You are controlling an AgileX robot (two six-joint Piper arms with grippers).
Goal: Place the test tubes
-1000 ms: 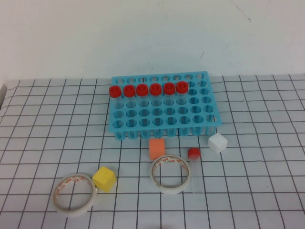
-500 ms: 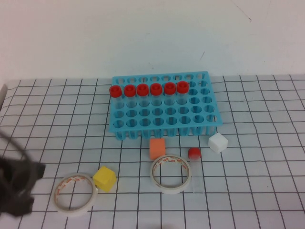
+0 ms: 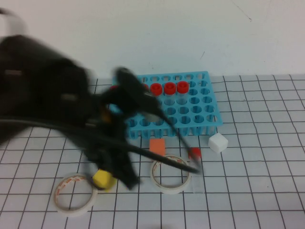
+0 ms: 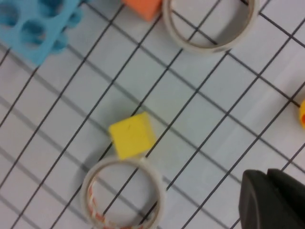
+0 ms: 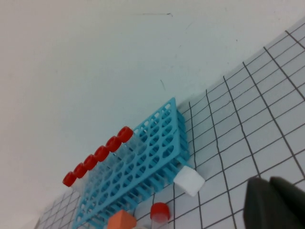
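High view | test tube (image 3: 194, 153) lies flat beside tape ring (image 3: 165, 188), cap toward rack (image 3: 205, 123), long axis toward robot | left gripper (image 4: 274, 198) closed, empty, near yellow cube (image 4: 132, 136); tube to its right | right gripper (image 5: 279, 202) closed, back at right.

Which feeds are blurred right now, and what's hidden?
High view: left arm motion-smeared, hiding the left of the rack. Left wrist view: somewhat motion-blurred, left gripper near yellow cube. Right wrist view: clear, right gripper short of white cube.

Blurred left arm (image 3: 47, 95), rack (image 3: 209, 119) partly hidden
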